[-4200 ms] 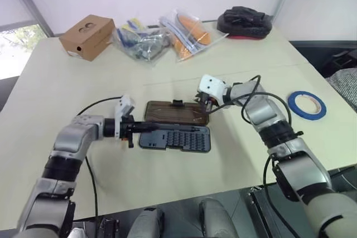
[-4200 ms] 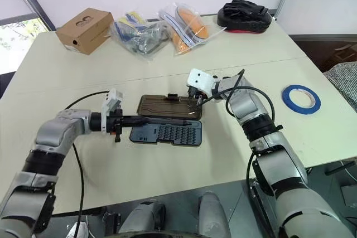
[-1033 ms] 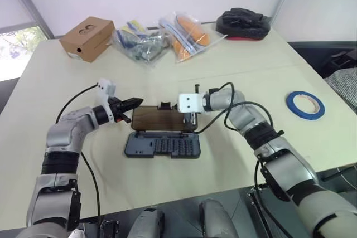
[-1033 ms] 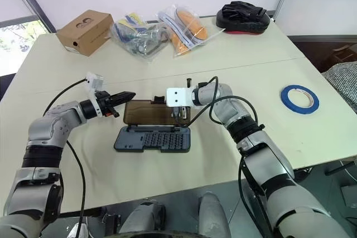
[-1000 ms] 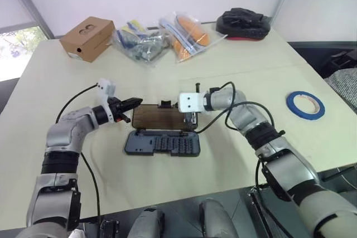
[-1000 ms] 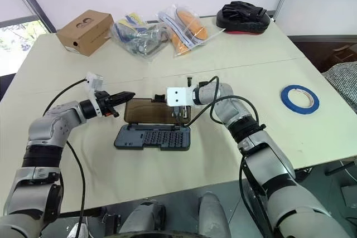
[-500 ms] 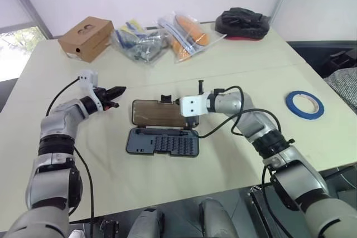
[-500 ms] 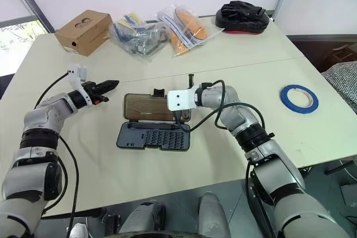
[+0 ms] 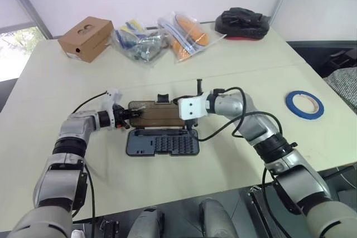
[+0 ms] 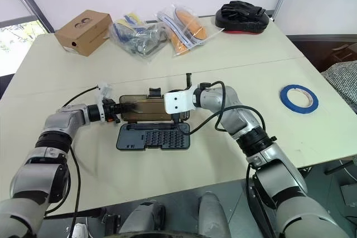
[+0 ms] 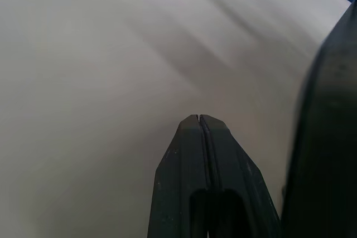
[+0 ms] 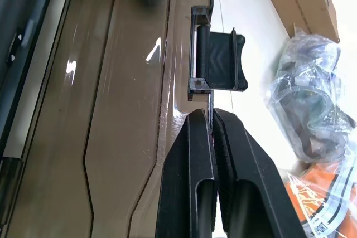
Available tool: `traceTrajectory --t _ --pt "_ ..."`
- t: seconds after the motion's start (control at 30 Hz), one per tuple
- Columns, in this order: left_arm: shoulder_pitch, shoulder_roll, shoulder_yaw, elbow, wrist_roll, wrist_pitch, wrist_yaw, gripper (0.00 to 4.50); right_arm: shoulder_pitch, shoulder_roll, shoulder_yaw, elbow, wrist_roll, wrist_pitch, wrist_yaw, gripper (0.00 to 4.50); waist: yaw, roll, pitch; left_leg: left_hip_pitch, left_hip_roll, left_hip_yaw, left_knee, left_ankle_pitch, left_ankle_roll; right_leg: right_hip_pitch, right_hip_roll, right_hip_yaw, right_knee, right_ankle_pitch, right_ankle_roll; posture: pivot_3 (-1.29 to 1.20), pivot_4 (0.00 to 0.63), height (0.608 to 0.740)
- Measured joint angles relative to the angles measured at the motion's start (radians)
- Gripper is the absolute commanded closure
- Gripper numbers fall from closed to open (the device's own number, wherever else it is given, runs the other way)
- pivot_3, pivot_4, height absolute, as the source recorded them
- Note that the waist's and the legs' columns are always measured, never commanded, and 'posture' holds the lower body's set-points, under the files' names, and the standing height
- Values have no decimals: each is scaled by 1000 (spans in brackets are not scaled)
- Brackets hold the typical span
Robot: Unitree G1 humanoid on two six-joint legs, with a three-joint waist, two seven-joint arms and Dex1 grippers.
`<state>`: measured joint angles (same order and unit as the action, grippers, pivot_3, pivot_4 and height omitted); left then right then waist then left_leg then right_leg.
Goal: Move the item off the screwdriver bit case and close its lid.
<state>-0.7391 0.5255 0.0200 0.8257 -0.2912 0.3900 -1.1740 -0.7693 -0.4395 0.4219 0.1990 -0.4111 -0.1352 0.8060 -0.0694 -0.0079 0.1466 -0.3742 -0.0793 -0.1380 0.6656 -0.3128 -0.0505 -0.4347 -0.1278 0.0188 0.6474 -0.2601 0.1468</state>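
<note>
The bit case lies open mid-table: a black base (image 9: 162, 144) full of bits, with its brown see-through lid (image 9: 156, 114) behind it. My right gripper (image 12: 211, 116) is shut on the lid's thin far edge, just beside the black latch (image 12: 217, 62). From the head it sits under the white wrist block (image 9: 189, 107). My left gripper (image 9: 127, 116) is at the lid's left end, its fingers (image 11: 189, 154) pressed together with nothing between them. A dark edge (image 11: 326, 137) stands close beside them.
A cardboard box (image 9: 86, 37), plastic bags of parts (image 9: 162, 37) and a black object on a red base (image 9: 244, 22) line the table's far side. A blue tape roll (image 9: 304, 104) lies to the right. Cables trail from both wrists.
My left gripper has swung back from the far left to the lid's left end. The right gripper has moved up and left, now on the lid's far edge, and the case has shifted a little left.
</note>
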Motion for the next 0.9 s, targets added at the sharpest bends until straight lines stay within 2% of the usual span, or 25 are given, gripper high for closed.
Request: traceTrajectory --t 0.07,0.17,0.37,0.4,0.53,0.67,0.9 --pt "0 0 -2 0 1 4 -14 4500 1 -2 0 -1 0 3 3 4403 1 0 0 0 0 0 0 0 0 0 0 0 0 0 0 0 150 740" --pt "-1 -1 -2 0 2 14 -22 4500 3 -4 0 -7 0 22 10 3532 1 0 0 0 0 0 0 0 0 0 0 0 0 0 0 0 150 740" --pt "-3 -5 -1 0 6 14 -25 4500 13 -21 -6 -80 3 114 50 405 1 0 0 0 0 0 0 0 0 0 0 0 0 0 0 0 150 740" --pt "-3 -6 -1 0 6 14 -25 4500 13 -24 -9 -95 4 133 57 48 1 0 0 0 0 0 0 0 0 0 0 0 0 0 0 0 150 740" --pt "-7 -16 -2 -3 6 16 -32 4500 32 -91 -48 -218 41 274 143 48 8 0 0 -1 0 0 1 0 0 0 0 0 0 0 0 0 150 740" --pt "-9 -20 -3 -38 4 35 -59 4500 65 -149 -169 -430 140 561 243 48 17 -1 0 -1 0 0 1 0 0 0 0 0 0 0 0 0 150 740" --pt "-4 2 -13 -198 -16 135 -147 4500 170 -295 -313 -632 240 863 280 48 31 -1 1 -2 0 1 2 -1 1 0 0 0 0 0 0 0 150 740"
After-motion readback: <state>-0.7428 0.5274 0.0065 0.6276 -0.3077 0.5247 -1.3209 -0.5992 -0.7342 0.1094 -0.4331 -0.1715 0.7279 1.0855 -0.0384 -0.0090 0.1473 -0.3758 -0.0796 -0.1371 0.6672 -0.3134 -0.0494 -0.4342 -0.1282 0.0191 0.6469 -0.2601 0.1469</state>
